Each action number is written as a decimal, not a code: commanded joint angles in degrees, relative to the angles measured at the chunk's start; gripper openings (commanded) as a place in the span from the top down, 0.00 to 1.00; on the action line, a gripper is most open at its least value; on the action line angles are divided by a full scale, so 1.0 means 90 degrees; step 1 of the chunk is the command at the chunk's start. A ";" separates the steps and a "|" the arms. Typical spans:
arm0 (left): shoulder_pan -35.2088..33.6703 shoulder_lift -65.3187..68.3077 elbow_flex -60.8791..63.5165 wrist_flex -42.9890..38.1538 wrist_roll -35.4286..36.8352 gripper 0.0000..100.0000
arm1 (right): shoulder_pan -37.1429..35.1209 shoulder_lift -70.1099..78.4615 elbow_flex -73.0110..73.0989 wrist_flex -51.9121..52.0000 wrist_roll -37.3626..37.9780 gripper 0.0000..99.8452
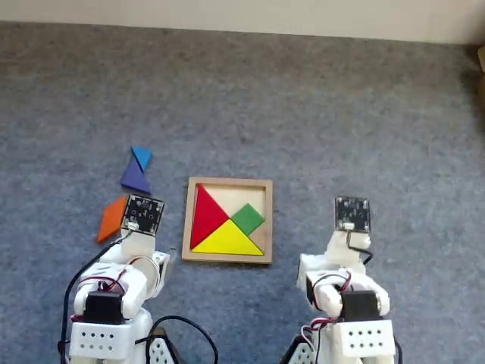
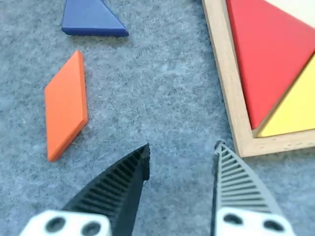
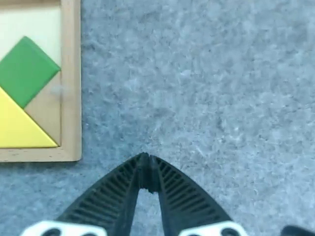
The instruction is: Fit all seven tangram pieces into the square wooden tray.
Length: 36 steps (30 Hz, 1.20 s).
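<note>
The square wooden tray (image 1: 229,258) lies mid-table and holds a red triangle (image 1: 206,214), a yellow triangle (image 1: 227,240) and a green square (image 1: 248,218). Left of it on the carpet lie an orange parallelogram (image 1: 111,218), a dark blue triangle (image 1: 135,179) and a light blue triangle (image 1: 141,157). My left gripper (image 2: 181,150) is open over bare carpet between the orange parallelogram (image 2: 65,106) and the tray's wooden rim (image 2: 224,78). My right gripper (image 3: 146,161) is shut on nothing, over carpet right of the tray's rim (image 3: 72,83).
Grey carpet covers the whole table. Both arm bases stand at the near edge, the left one (image 1: 114,303) and the right one (image 1: 345,299). Open carpet stretches behind and to the right of the tray.
</note>
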State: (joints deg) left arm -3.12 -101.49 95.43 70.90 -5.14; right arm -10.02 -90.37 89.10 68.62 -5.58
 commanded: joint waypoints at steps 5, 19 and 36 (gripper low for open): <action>-0.0239 -0.0337 -0.1470 0.0020 -0.1319 0.79 | 0.0083 -0.1519 0.1089 -0.0112 0.0000 0.99; -0.1363 0.0396 -0.3306 0.0020 -0.2383 0.79 | 0.0083 -0.1538 0.1558 -0.0112 0.0000 0.99; -0.1353 0.6960 -0.6256 -0.0078 -0.0830 0.62 | 0.0093 -0.1538 0.1558 -0.0112 0.0039 0.99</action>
State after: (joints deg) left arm -14.73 -45.93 45.41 70.90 -16.40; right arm -9.85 -104.09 96.04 68.53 -5.67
